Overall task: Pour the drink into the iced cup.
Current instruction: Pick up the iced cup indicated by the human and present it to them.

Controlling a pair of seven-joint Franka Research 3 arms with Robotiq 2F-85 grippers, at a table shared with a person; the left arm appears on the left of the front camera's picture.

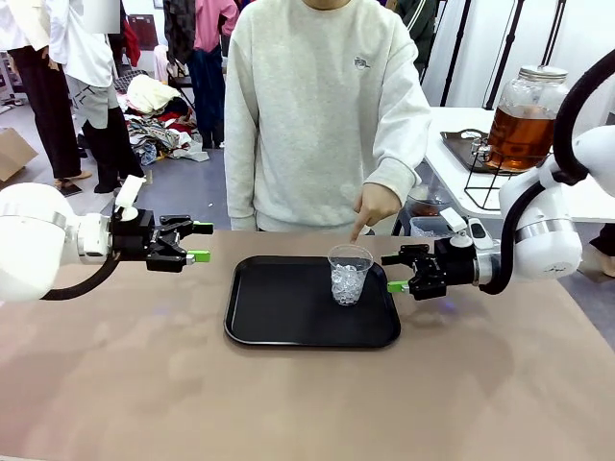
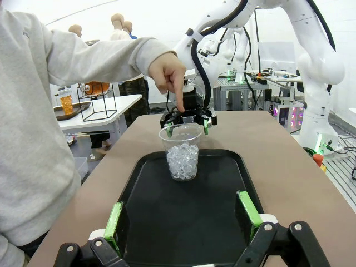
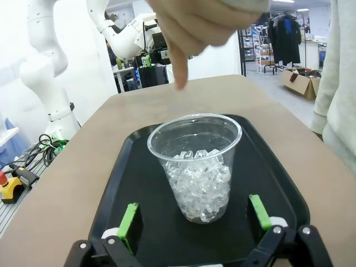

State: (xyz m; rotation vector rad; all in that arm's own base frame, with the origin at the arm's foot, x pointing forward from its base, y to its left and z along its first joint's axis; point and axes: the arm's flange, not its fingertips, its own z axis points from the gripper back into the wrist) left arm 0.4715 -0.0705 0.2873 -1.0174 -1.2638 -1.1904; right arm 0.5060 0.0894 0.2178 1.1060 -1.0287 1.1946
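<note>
Facing each other across the black tray, our two claws hover above the worktop with nothing in them. The cup, part-filled with ice, stands upright on the tray's right half. We judge it was put there so that a spill lands on the tray and either arm can reach it.

A person's hand points down at the cup's far rim, which we read as marking the target.

The drink is well apart from all this. It is amber liquid in a lidded glass jar on a wire stand, on a white worktop beyond the far right corner. We guess the stand raises the jar so a cup fits beneath it. Nothing is poured yet.

Our left claw is spread fully wide, well apart from the cup and touching nothing. Our right claw is equally wide, its green pads just beside the cup, which stands ahead of the gap, ungrasped.
</note>
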